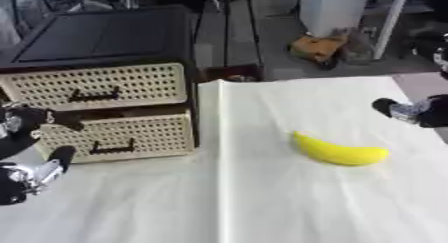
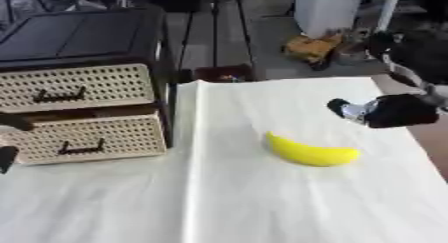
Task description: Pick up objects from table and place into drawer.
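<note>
Banana not picked up yet

The banana (image 2: 311, 152) lies on the tabletop (image 2: 262, 202), just below the right hand (image 2: 385, 111); its fingers hold nothing, whether spread I cannot tell. The drawer (image 1: 114, 134) looks barely open.

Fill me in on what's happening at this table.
A humanoid robot is tidying things into a drawer unit. The banana lies untouched on the white cloth. The right hand hovers above and beyond it, holding nothing. The left hand sits by the lower drawer, which is pulled out slightly.
</note>
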